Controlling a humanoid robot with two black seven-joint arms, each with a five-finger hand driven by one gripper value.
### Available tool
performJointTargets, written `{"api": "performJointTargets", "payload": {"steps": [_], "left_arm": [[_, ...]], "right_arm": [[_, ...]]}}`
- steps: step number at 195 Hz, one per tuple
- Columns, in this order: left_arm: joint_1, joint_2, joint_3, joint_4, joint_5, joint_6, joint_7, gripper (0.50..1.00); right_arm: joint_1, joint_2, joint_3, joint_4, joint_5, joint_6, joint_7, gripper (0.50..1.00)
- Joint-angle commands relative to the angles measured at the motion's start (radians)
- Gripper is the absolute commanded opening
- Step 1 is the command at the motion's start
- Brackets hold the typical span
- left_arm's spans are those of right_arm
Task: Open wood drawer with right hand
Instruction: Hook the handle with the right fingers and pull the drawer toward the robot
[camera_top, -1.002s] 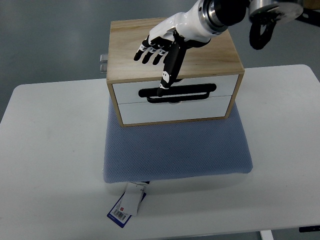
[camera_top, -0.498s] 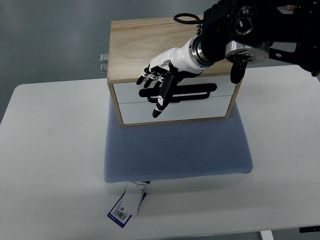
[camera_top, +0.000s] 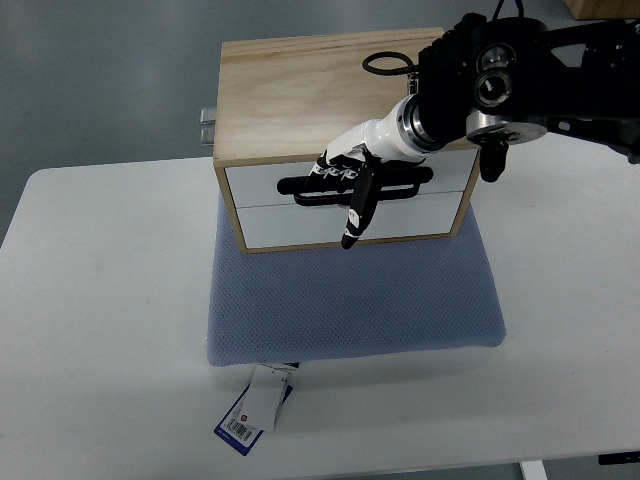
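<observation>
A wooden box (camera_top: 300, 90) with two white drawer fronts stands on a blue-grey cushion (camera_top: 350, 300). The upper drawer (camera_top: 255, 187) has a black slot handle (camera_top: 405, 185) and sits flush with the box, closed. My right hand (camera_top: 345, 180) comes in from the upper right over the box top. Its fingers (camera_top: 335, 168) are curled into the left half of the handle. The thumb (camera_top: 354, 220) points down across the lower drawer front (camera_top: 420, 220). The left arm does not show.
The cushion lies on a white table (camera_top: 100, 300). A paper tag (camera_top: 255, 410) hangs out from under the cushion's front left. A small metal fitting (camera_top: 207, 125) sticks out at the box's back left.
My right hand has come down from above the box top to the drawer front, shifted right along the handle, and its fingers have curled into it. The drawer has not moved.
</observation>
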Motion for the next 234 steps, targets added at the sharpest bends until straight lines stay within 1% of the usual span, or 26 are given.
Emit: {"api": "performJointTargets", "payload": {"steps": [1, 16, 55, 56, 76, 93, 103, 104, 116, 142, 152, 153, 164, 176, 177, 184, 234], "left_arm": [[0.0, 0.0, 0.0, 0.002, 0.0, 0.0, 0.0, 1.0], [0.001, 0.0, 0.0, 0.002, 0.0, 0.0, 0.0, 1.0], [0.001, 0.0, 0.0, 0.002, 0.0, 0.0, 0.0, 1.0], [0.001, 0.0, 0.0, 0.002, 0.0, 0.0, 0.0, 1.0], [0.001, 0.0, 0.0, 0.002, 0.0, 0.0, 0.0, 1.0], [0.001, 0.0, 0.0, 0.003, 0.0, 0.0, 0.0, 1.0], [0.001, 0.0, 0.0, 0.003, 0.0, 0.0, 0.0, 1.0], [0.001, 0.0, 0.0, 0.003, 0.0, 0.0, 0.0, 1.0], [0.001, 0.0, 0.0, 0.005, 0.0, 0.0, 0.0, 1.0], [0.001, 0.0, 0.0, 0.005, 0.0, 0.0, 0.0, 1.0], [0.001, 0.0, 0.0, 0.005, 0.0, 0.0, 0.0, 1.0], [0.001, 0.0, 0.0, 0.005, 0.0, 0.0, 0.0, 1.0], [0.001, 0.0, 0.0, 0.005, 0.0, 0.0, 0.0, 1.0], [0.001, 0.0, 0.0, 0.005, 0.0, 0.0, 0.0, 1.0], [0.0, 0.0, -0.002, 0.006, 0.0, 0.0, 0.0, 1.0], [0.0, 0.0, -0.002, 0.006, 0.0, 0.0, 0.0, 1.0], [0.0, 0.0, 0.0, 0.008, 0.0, 0.0, 0.0, 1.0]], "right_arm": [[-0.01, -0.004, -0.007, -0.002, -0.019, 0.006, 0.0, 0.94], [-0.028, -0.014, -0.009, -0.01, -0.056, 0.016, 0.0, 0.94], [-0.042, -0.028, -0.013, -0.01, -0.059, 0.039, 0.0, 0.942], [-0.042, -0.03, -0.013, -0.01, -0.059, 0.058, 0.0, 0.942], [-0.045, -0.033, -0.01, -0.01, -0.05, 0.104, 0.0, 0.942], [-0.043, -0.041, -0.003, -0.007, -0.044, 0.165, 0.0, 0.942], [-0.043, -0.041, -0.003, -0.007, -0.044, 0.165, 0.0, 0.942], [-0.04, -0.047, -0.001, -0.001, -0.041, 0.202, 0.0, 0.942], [-0.037, -0.057, 0.002, 0.008, -0.025, 0.246, 0.0, 0.942], [-0.033, -0.068, 0.019, 0.036, 0.002, 0.305, 0.0, 0.942], [-0.033, -0.068, 0.019, 0.036, 0.002, 0.305, 0.0, 0.942], [-0.033, -0.082, 0.023, 0.053, 0.015, 0.327, 0.0, 0.942], [-0.033, -0.09, 0.027, 0.068, 0.028, 0.348, 0.0, 0.942], [-0.033, -0.091, 0.028, 0.071, 0.03, 0.349, 0.0, 0.942], [-0.033, -0.105, 0.03, 0.085, 0.033, 0.36, 0.0, 0.942], [-0.033, -0.113, 0.03, 0.097, 0.035, 0.363, 0.0, 0.942], [-0.033, -0.189, 0.03, 0.179, 0.039, 0.363, 0.0, 0.942]]}}
